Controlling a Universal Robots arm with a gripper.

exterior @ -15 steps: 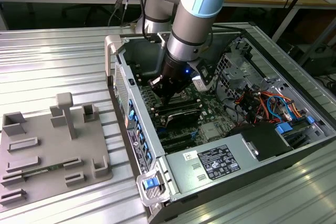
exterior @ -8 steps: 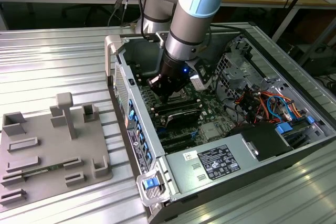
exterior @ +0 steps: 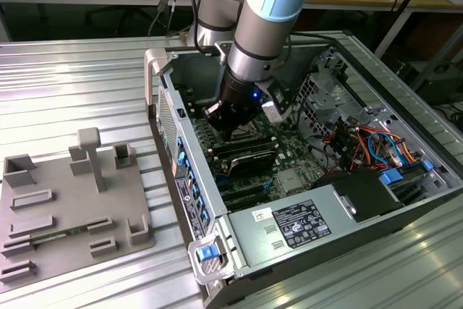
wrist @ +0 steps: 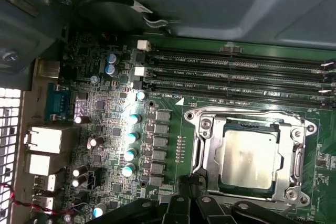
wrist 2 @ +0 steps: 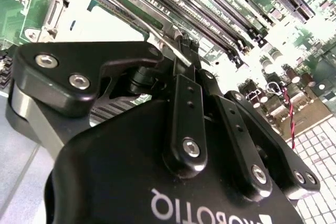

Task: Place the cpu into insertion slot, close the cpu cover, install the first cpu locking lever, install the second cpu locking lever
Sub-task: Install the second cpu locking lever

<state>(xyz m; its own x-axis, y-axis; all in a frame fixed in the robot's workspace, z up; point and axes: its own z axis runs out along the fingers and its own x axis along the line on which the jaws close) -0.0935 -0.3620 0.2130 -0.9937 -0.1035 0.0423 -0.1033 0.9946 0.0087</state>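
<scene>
So the arm is down inside the open computer case (exterior: pixel 239 251), which is lying on its side on the ribbed metal tabletop (exterior: pixel 72 77), and the gripper (exterior: pixel 226 129) is hanging low over the motherboard (wrist: pixel 105 129).

Where the chip is: in the first wrist view the cpu (wrist: pixel 249 159) is already sitting flat in the insertion slot (wrist: pixel 206 153), silvery-tan face up and squared with the socket. The cpu cover (wrist: pixel 297 157) looks to be lying down around it, with the chip showing through its window, but I can't tell whether it's fully seated or just resting. I also can't make out the locking levers well enough to say if either one is hooked.

The relation that matters: the socket sits just beside the gripper's black linkage at the edge of the first wrist view, so it's close by, not straight under the tips as far as I can judge. The long black memory slots (wrist: pixel 236 72) run along the far side of the socket from the gripper.

Fingers: in the second wrist view the fingers (wrist 2: pixel 181 114) look drawn together with nothing between them.
</scene>
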